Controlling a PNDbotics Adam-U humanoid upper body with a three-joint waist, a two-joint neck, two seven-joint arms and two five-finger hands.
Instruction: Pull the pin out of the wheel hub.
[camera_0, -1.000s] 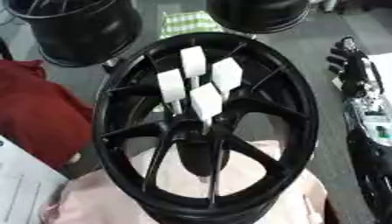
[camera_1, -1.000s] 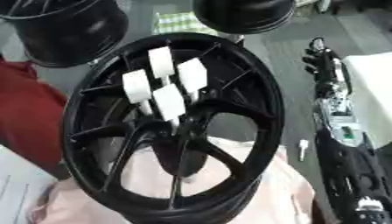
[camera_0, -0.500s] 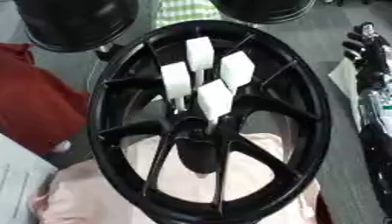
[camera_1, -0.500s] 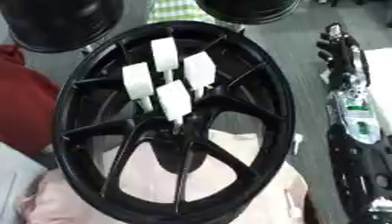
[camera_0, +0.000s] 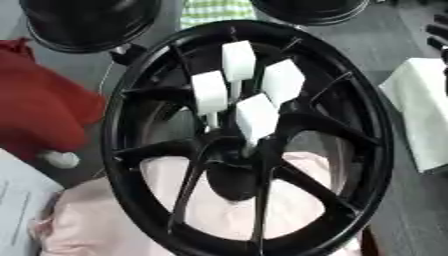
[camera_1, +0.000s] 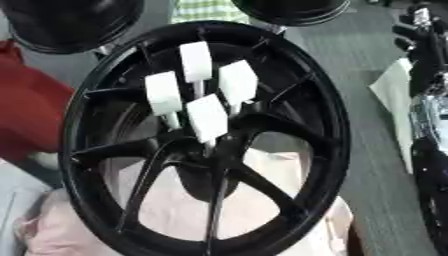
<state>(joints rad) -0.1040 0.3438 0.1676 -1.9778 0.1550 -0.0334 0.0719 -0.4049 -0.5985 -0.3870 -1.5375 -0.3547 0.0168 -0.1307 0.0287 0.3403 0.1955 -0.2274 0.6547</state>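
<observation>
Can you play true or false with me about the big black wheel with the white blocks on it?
1. Four white pins stick up from the hub of the black wheel. True.
2. A hand is pulling a pin right now. False: no hand touches any pin.
3. The wheel lies on pink cloth. True.
4. Something red lies to the wheel's left. True.
5. The wheel is the only wheel here. False: two more black wheels sit behind it.

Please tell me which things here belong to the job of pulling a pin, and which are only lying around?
For the job: wheel; four white-headed pins standing in its hub; right hand at the right edge.

Lying about: pink cloth under the wheel; red cloth; two other black wheels; white sheet.
</observation>
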